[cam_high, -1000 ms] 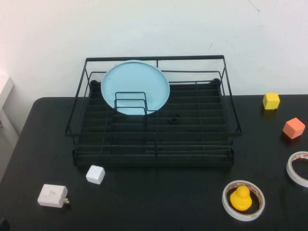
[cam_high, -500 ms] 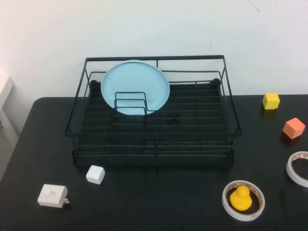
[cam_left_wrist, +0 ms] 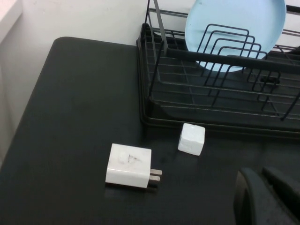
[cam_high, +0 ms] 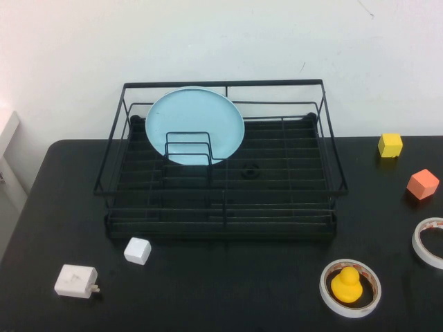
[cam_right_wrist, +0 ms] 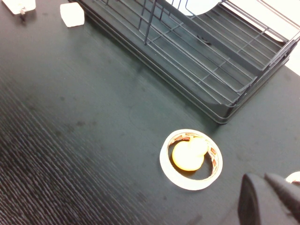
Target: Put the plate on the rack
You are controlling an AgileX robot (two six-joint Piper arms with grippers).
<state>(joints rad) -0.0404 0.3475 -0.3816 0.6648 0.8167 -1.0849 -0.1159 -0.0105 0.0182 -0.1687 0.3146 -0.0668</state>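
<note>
Plate (cam_high: 194, 124) stands on edge in the rack (cam_high: 221, 181) in the high view, at the back-left part, leaning against the rear frame behind the small upright divider loops (cam_high: 188, 150). The rack sits at the back middle of the black table (cam_high: 228, 283). On the near left lie a white cube (cam_high: 137, 250) and, nearer still, a white plug adapter (cam_high: 75, 281). On the right, a yellow cube (cam_high: 390, 144) and an orange block (cam_high: 422, 184) sit well apart from the rack; a yellow duck (cam_high: 346, 285) rests inside a white tape ring (cam_high: 350, 288), and a second tape ring (cam_high: 429, 241) is cut by the picture's edge. Neither arm shows here.

The left wrist view adds what the high view lacks: the left gripper (cam_left_wrist: 272, 199), dark, with its fingers pressed together and holding nothing, above the table near the white cube (cam_left_wrist: 191, 138) and the plug adapter (cam_left_wrist: 129, 165), whose metal prongs point toward the gripper. The plate (cam_left_wrist: 236, 31) shows upright behind the divider loops (cam_left_wrist: 229, 49), inside the rack (cam_left_wrist: 187, 93).

The right wrist view shows the right gripper (cam_right_wrist: 272, 201), fingers likewise closed on nothing, above the table just beside the tape ring (cam_right_wrist: 191, 160) holding the duck (cam_right_wrist: 188, 153). The rack (cam_right_wrist: 201, 61) crosses this picture, only a sliver of the plate (cam_right_wrist: 197, 5) shows, and the white cube (cam_right_wrist: 72, 14) lies beside the rack's front edge.
</note>
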